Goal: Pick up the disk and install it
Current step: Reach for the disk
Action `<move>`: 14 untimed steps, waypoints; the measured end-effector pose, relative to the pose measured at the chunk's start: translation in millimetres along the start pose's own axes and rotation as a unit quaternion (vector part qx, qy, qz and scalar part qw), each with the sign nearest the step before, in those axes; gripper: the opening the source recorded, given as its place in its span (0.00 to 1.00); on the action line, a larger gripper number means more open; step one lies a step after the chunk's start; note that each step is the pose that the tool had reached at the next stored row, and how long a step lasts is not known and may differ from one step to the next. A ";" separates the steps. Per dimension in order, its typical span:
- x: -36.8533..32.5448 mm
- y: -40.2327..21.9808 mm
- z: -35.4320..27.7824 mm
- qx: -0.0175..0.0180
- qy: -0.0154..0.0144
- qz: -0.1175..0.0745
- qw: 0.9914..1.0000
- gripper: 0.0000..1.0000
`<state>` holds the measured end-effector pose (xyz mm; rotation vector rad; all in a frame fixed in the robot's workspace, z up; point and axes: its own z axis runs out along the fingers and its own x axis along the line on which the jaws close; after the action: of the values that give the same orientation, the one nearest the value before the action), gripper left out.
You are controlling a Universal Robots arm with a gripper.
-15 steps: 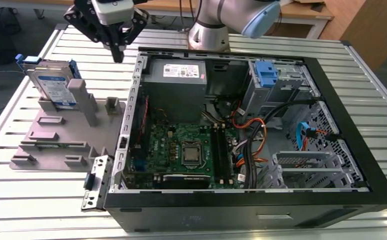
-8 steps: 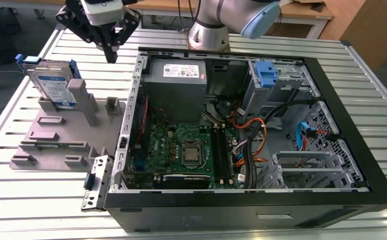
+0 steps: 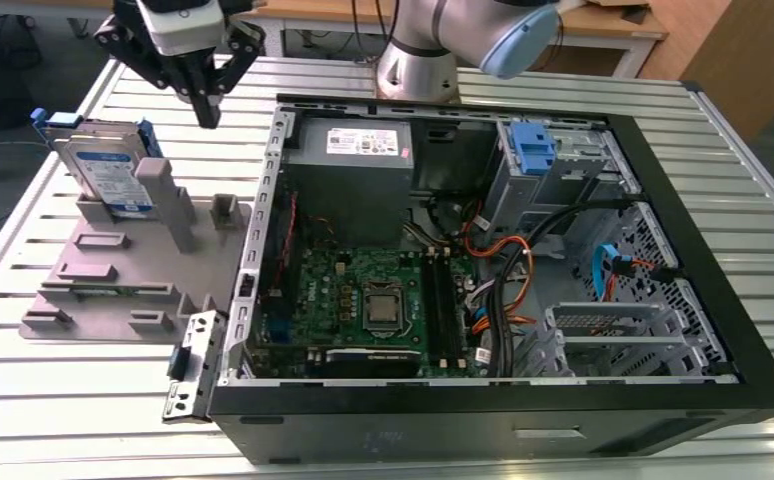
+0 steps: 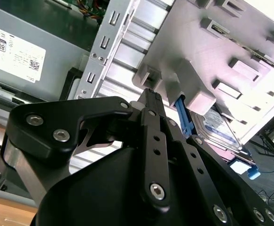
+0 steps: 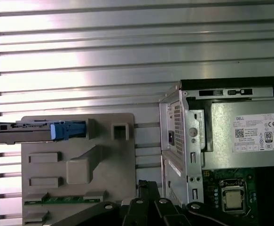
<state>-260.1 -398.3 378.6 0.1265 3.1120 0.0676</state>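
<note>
Jaws closed, empty, we note | gripper (image 3: 207, 118) near disk (image 3: 100, 172) standing in grey fixture (image 3: 107, 300) by table's (image 3: 54, 425) edge, exterior view's left | computer case (image 3: 494, 425) holds power supply (image 3: 354, 145), motherboard (image 3: 347, 290).

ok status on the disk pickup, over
gripper shut, empty, hovering over the table near the disk, not touching it. disk upright in the grey holder. holder post stands close beside it.
</note>
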 end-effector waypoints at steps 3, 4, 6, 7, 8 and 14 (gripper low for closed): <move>6.4 0.3 2.2 0.000 0.000 0.000 1.000 0.11; 9.0 0.5 3.1 0.000 0.000 0.000 1.000 0.11; 14.0 0.8 4.4 0.000 0.000 0.000 1.000 0.11; 16.6 0.9 5.2 0.000 0.000 0.000 1.000 0.11; 19.3 1.0 5.9 0.000 0.000 0.000 1.000 0.11; 36.8 0.7 10.7 0.000 0.000 0.000 1.000 0.11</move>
<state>-296.4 -394.1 367.0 0.1265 3.1121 0.0675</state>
